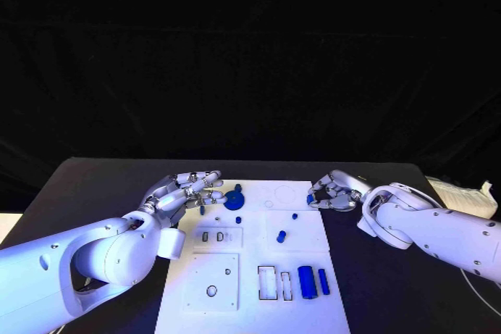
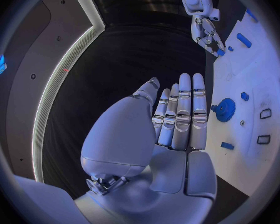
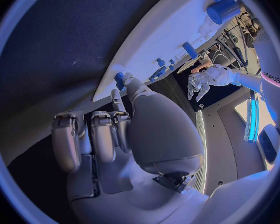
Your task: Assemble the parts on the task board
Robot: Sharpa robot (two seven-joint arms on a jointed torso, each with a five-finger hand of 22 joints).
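The white task board lies in the middle of the black table. A blue gear stands near its far left part. My left hand is just beside the gear with fingers straight, holding nothing. My right hand is at the board's far right edge, fingers curled, pinching a small blue part at its tips. Loose on the board are a small blue peg, a blue stub and a blue oblong piece.
A thick blue cylinder and a slim blue bar lie near the board's front right, beside two rectangular recesses. A small blue piece sits under my left hand. A pale bag lies at the table's right edge.
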